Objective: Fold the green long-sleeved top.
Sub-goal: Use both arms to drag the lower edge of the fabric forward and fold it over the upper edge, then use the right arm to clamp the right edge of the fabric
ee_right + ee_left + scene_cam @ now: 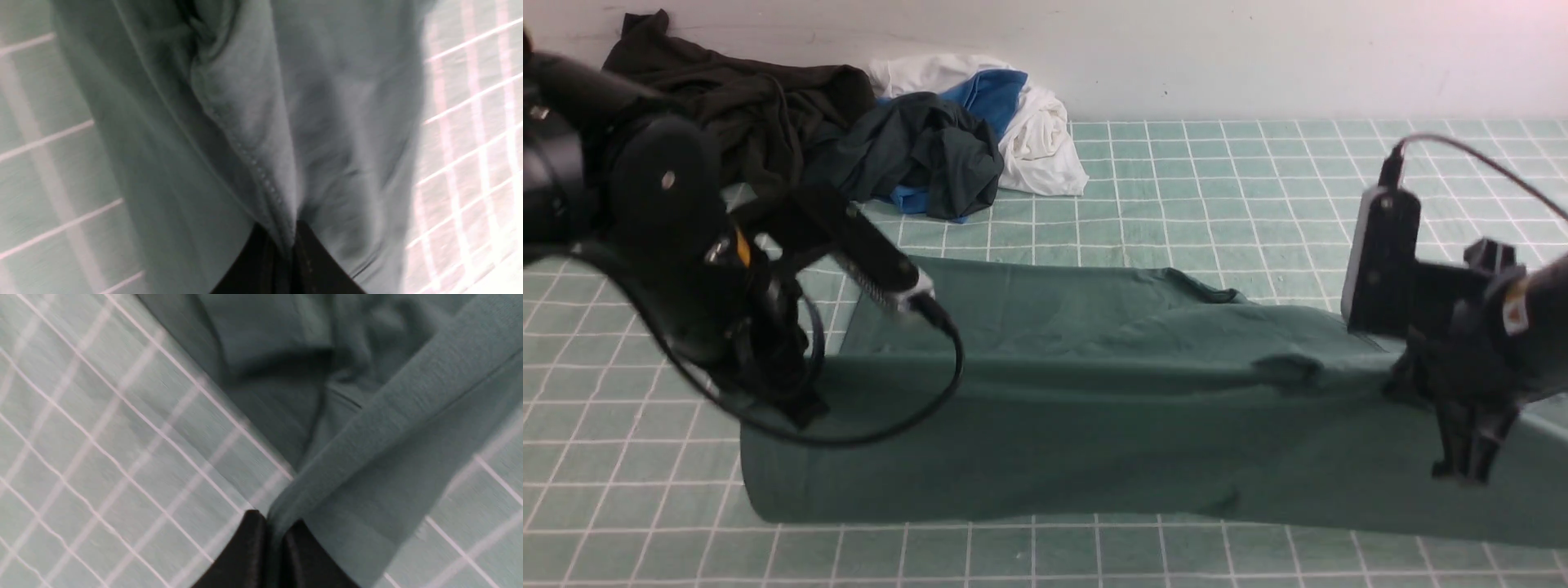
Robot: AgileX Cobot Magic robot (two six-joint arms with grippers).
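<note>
The green long-sleeved top (1078, 408) lies across the checked mat, its near half raised and stretched between both arms. My left gripper (800, 408) is shut on the cloth's left edge; in the left wrist view the fabric (367, 457) runs out from between the black fingers (249, 547). My right gripper (1462, 465) is shut on the right edge, where a stitched hem (253, 163) is pinched at the black fingertips (314, 253).
A pile of other clothes sits at the back left against the wall: a blackish-brown garment (727, 90), a dark green-black one (923, 147), and blue (992, 94) and white (1037, 139) pieces. The green grid mat (1258, 180) extends to the back right.
</note>
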